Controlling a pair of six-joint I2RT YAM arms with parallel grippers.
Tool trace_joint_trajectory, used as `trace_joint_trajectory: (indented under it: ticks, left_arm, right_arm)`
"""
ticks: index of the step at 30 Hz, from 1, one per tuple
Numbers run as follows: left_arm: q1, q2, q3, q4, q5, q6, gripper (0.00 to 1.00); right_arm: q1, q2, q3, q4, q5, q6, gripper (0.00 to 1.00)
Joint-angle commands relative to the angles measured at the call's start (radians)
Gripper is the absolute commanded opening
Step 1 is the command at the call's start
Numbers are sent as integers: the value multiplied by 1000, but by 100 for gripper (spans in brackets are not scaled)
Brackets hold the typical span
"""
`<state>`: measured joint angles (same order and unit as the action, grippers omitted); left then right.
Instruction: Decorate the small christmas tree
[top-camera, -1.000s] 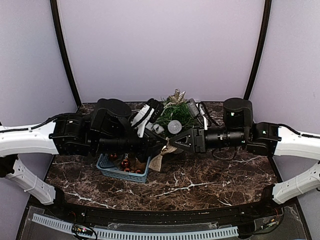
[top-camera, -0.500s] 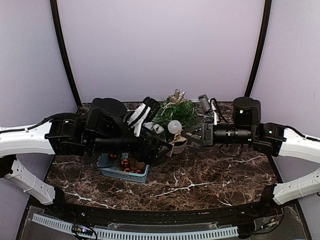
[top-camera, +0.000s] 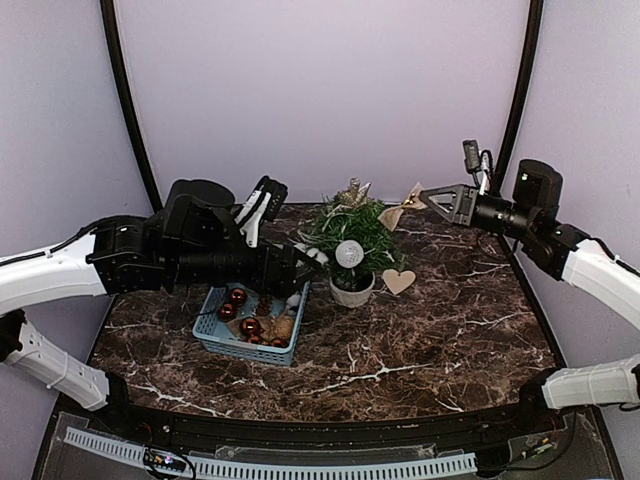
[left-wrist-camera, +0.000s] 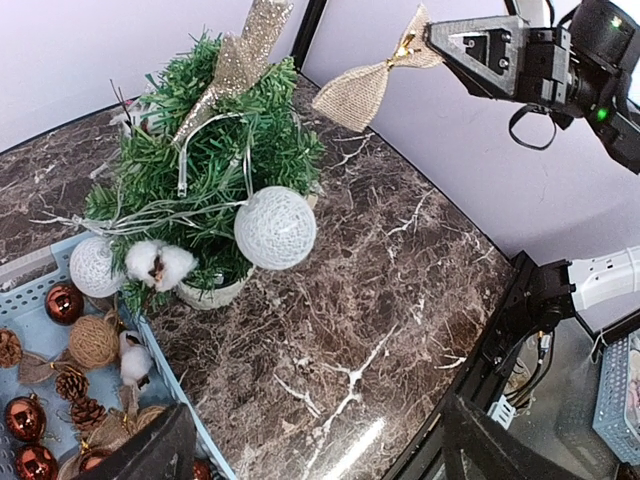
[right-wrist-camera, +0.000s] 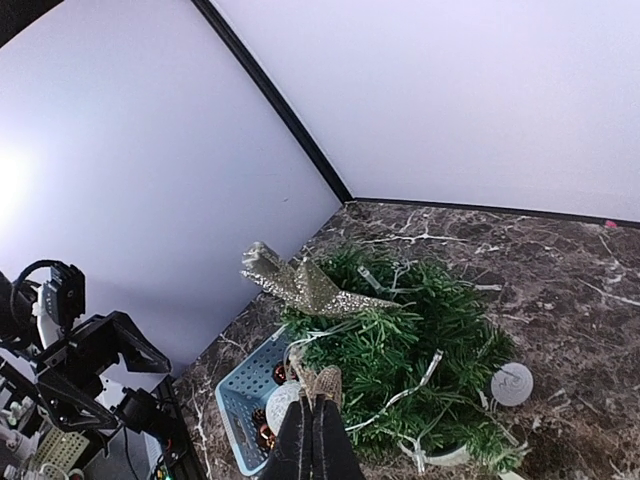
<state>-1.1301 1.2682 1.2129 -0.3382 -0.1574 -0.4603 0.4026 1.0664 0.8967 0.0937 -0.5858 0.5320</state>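
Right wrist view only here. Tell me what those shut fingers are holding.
Observer: A burlap bow, pinched at its knot by the right gripper, held right of the tree top.
Operator: Report the left gripper.
Observer: The left gripper is open and empty, close to the tree's left side.
Operator: List anything hanging by the pot.
Observer: A wooden heart hangs from the tree just right of the pot.

A lab robot booth: plain lilac walls (top-camera: 320, 90) and black corner poles (top-camera: 128, 110) stand beyond the fingers (right-wrist-camera: 335, 450), a dark marble-pattern tabletop (top-camera: 430, 345) lies beneath them, and a slotted cable strip (top-camera: 300, 466) runs in front
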Motion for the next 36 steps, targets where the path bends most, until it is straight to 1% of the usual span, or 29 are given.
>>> trace_joint_trajectory:
  ticks: [1, 4, 11, 13, 17, 20, 31, 36]
  left_arm:
    - [13, -28, -20, 18, 34, -13, 88]
    - [21, -29, -27, 19, 42, -11, 88]
    - [44, -20, -40, 38, 66, -7, 88]
    - [47, -11, -38, 42, 75, -6, 88]
    - [50, -5, -33, 50, 81, -6, 88]
    - [53, -6, -33, 52, 82, -7, 88]
    - [58, -6, -38, 53, 86, -17, 88]
    - [59, -8, -36, 56, 88, -15, 88]
  right_arm:
    - [-25, 66, 34, 194, -206, -3, 0]
    - [-27, 104, 26, 284, -271, 40, 0]
    - [-27, 172, 11, 383, -297, 60, 0]
    - [-27, 187, 13, 379, -282, 41, 0]
    - [-27, 211, 36, 275, -225, -55, 0]
    - [-27, 229, 44, 239, -207, -101, 0]
    - [-26, 278, 24, 333, -206, -91, 0]
    - [-25, 292, 15, 316, -192, -123, 0]
